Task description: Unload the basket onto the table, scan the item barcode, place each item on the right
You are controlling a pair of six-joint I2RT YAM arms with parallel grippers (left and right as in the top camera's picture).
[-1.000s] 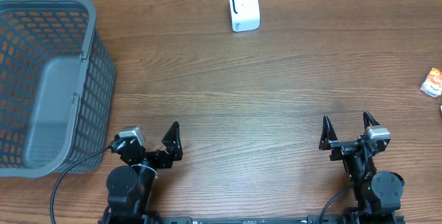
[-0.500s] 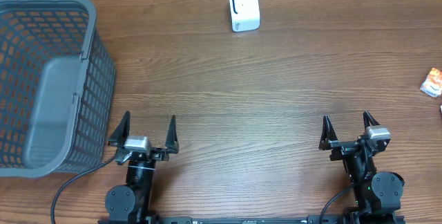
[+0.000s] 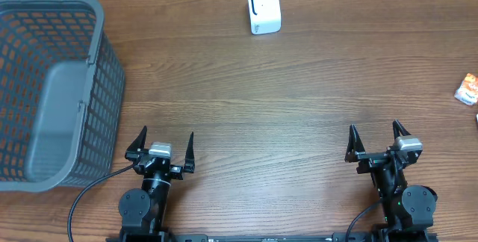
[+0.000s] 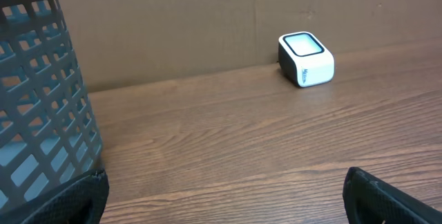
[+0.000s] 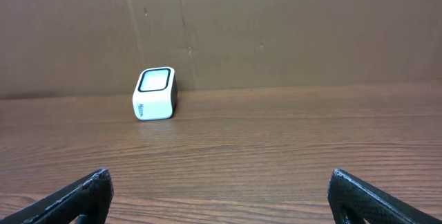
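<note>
- Where the brown wood-grain table [image 3: 261, 100] meets its near edge, the two black arms sit low, one at the near left and one at the near right, well apart.
- The left gripper [image 3: 166, 139] has its two dark fingers spread wide with nothing between them. In the left wrist view only the fingertips [image 4: 387, 196] show, at the bottom corners above bare wood.
- The right gripper [image 3: 374, 130] is likewise spread wide and holds nothing. Its fingertips [image 5: 76, 196] frame the lower corners of the right wrist view.
- The small orange and white packet [image 3: 468, 89], the item to scan, lies at the far right edge of the table, partly cut off by the frame and well apart from both grippers. Its barcode cannot be made out.
- The white box-shaped barcode scanner with a black-framed window [image 3: 264, 8] stands at the far side of the table, near the middle, close to the brown cardboard wall [image 5: 276, 23].
- Both wrist cameras see the scanner: it is to the right in the left view [image 4: 306, 59] and to the left in the right view [image 5: 155, 93].
- The large grey plastic mesh basket [image 3: 110, 85] fills the left side of the table, just beside the left arm.
- A black cable [image 3: 89, 190] curves along the near edge of the table by the basket.
</note>
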